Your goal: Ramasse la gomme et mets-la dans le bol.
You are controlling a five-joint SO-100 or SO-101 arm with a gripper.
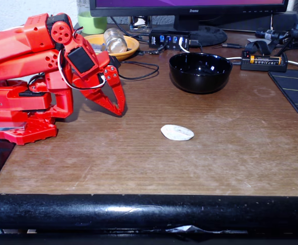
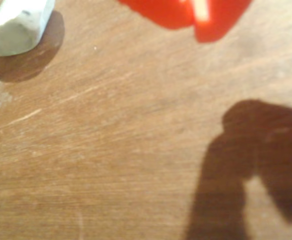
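The gomme point(image 1: 177, 132) lies nearest on the table point(image 1: 139, 163), cut off at my wrist view's corner point(image 2: 17, 27). My gripper point(image 1: 119, 111) hangs folded, tips together, well left of it. The bol point(image 1: 200, 72) sits beyond

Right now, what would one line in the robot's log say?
claw: empty, near table, left of eraser | eraser: lying on table, untouched | black bowl: empty, behind eraser

brown wooden table point(image 1: 230, 153): gomme point(image 1: 177, 132), bol point(image 1: 200, 72), orange dish point(image 1: 131, 45).
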